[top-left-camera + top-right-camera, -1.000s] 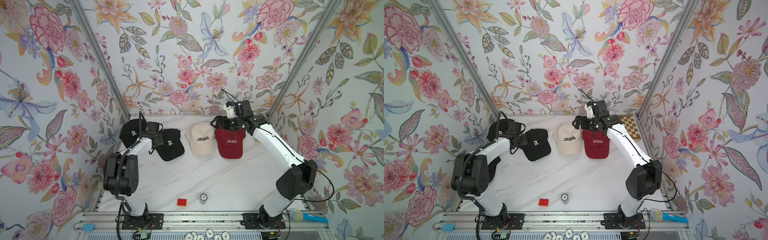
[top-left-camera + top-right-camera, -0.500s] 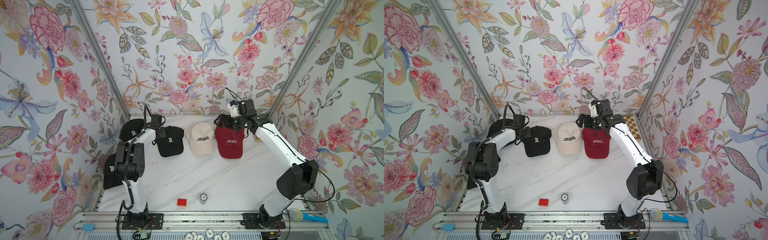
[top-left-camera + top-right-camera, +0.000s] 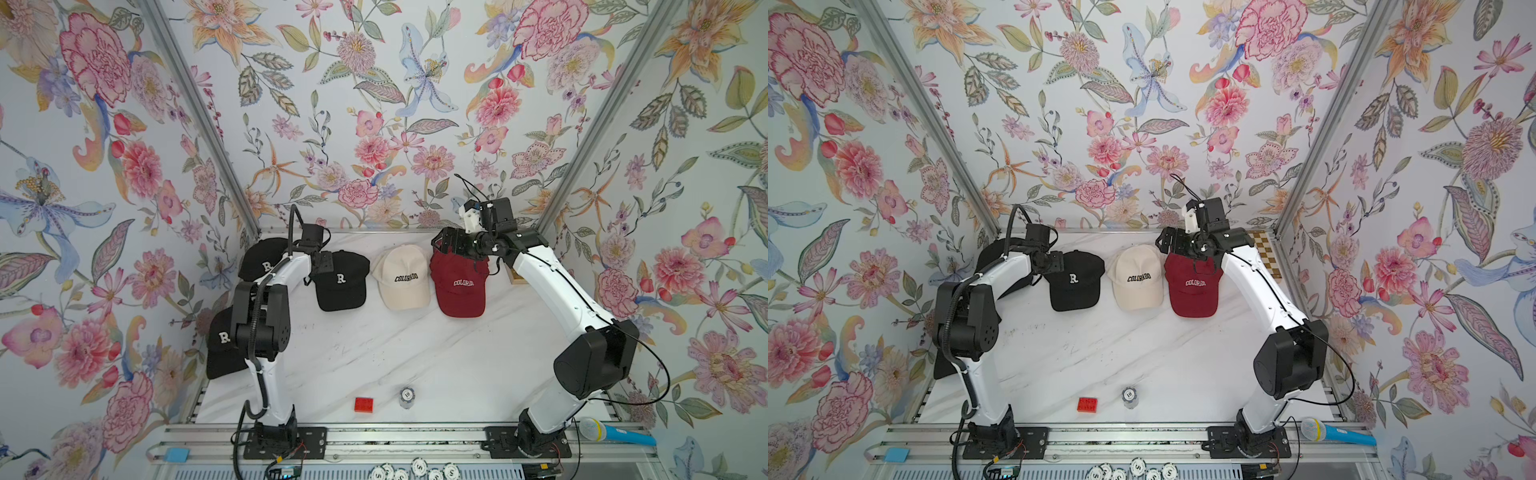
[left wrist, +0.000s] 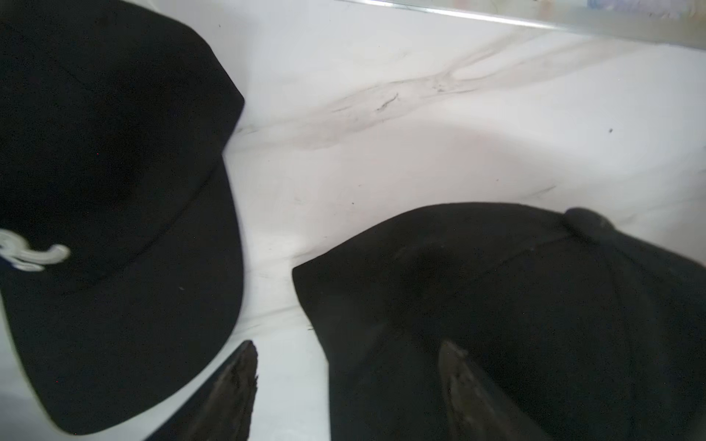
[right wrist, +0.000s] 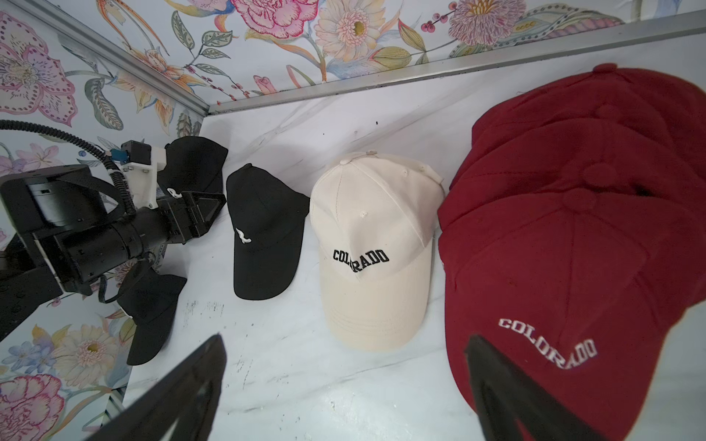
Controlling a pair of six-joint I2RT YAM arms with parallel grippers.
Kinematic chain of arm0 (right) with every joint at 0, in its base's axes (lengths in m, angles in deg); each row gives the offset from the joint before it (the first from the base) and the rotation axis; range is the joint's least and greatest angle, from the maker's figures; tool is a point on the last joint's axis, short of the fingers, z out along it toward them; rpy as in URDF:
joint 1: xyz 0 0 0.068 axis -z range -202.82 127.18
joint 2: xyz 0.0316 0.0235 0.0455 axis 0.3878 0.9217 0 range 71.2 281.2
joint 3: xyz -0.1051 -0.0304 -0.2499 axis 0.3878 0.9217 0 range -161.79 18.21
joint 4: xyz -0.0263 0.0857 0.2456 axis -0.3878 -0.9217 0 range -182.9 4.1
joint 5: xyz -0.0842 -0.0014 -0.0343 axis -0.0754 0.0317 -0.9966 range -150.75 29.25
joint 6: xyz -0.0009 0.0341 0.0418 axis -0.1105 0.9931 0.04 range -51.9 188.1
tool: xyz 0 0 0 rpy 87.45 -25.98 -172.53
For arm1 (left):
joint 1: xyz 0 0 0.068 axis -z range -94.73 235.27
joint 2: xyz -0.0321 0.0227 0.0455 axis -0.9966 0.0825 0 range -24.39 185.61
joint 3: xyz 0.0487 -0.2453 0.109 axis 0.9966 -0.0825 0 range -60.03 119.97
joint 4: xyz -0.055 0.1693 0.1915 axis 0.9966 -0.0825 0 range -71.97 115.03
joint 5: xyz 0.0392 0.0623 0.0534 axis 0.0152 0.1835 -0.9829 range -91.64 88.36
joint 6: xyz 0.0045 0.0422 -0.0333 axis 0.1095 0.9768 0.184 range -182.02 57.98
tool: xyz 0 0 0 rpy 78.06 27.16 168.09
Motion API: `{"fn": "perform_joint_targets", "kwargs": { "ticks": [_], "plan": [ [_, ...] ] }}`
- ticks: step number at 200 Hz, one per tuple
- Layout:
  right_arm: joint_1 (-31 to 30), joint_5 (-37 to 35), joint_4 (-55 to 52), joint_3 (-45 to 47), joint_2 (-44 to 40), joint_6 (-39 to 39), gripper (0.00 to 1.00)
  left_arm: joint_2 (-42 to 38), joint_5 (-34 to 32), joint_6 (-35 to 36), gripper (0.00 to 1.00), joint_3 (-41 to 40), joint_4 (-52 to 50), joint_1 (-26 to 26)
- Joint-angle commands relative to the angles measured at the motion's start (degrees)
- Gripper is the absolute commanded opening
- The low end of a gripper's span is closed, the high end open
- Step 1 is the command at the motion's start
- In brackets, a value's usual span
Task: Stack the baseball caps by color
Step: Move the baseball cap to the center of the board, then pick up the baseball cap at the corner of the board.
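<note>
The caps sit in a row across the rear of the worktop (image 3: 415, 353), sorted by colour with brims toward the camera. That layout probably serves to keep each pile separate.

- **Red:** the red pile (image 3: 459, 286), right of centre, shows four crown buttons in the right wrist view, so I count four nested caps.
- **Cream:** the cream cap (image 3: 401, 276) at centre may hide a second beneath it; I cannot tell.
- **Black:** this colour looks unfinished, with three caps all apart: one left of centre (image 3: 340, 280), one in the upper-left corner (image 3: 259, 259) and one at the left edge (image 3: 222, 340).

The left hand (image 4: 345, 347) is spread open and grips nothing. One finger is over the centre-left cap's edge, the other over bare worktop. The right hand (image 5: 344, 340) hovers at the red pile's crown, jaws wide and empty.
</note>
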State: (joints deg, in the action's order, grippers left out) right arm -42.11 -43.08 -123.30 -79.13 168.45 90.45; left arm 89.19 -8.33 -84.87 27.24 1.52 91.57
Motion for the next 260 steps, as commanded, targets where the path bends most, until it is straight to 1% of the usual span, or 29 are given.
{"fn": "perform_joint_targets", "kwargs": {
  "ticks": [1,18,37,54,79,105,135,151,170,203,235,260],
  "plan": [
    [0.01,1.95,0.24,-2.95,1.31,0.11,0.99,-4.42,-7.25,4.5,0.94,3.45,-1.48,-1.31],
    [-0.22,3.18,0.32,-4.26,2.78,-0.13,0.99,-3.41,-9.94,6.05,0.99,7.19,-2.39,-3.58],
    [-0.66,4.23,0.31,-6.14,4.84,-0.62,0.99,-0.9,-11.02,6.49,1.0,13.0,-3.86,-6.36],
    [-0.69,6.01,0.06,-9.14,7.1,-0.47,0.99,0.68,-9.12,6.68,1.0,15.78,-2.94,-9.02],
    [-0.92,6.33,-1.77,-14.9,9.93,-0.81,0.99,2.27,-6.0,6.25,1.0,16.77,-0.79,-11.71],
    [-1.18,4.98,-1.81,-14.47,10.15,-1.14,0.99,2.26,-5.52,8.42,1.0,15.17,4.1,-11.24],
    [-1.32,2.87,-0.9,-11.09,10.43,-1.98,0.99,4.82,-5.82,7.48,1.0,18.52,2.6,-9.86],
    [-1.23,2.87,0.6,-9.83,11.14,-1.96,0.99,5.32,-6.35,7.17,1.0,18.27,2.93,-8.5],
    [-1.08,3.55,0.98,-10.71,13.11,-1.97,0.99,5.88,-6.14,6.33,1.0,17.98,3.89,-7.35],
    [-0.29,5.39,0.94,-13.5,16.08,-2.14,0.99,8.88,-10.43,6.44,0.99,18.43,5.1,-6.35],
    [0.77,6.08,0.89,-14.12,17.05,-1.87,0.99,9.41,-13.68,4.16,0.93,13.64,9.08,-6.78],
    [1.19,5.63,0.99,-12.94,16.6,-1.55,0.99,7.79,-15.57,1.95,0.93,7.88,13.2,-7.33]
  ]
}}
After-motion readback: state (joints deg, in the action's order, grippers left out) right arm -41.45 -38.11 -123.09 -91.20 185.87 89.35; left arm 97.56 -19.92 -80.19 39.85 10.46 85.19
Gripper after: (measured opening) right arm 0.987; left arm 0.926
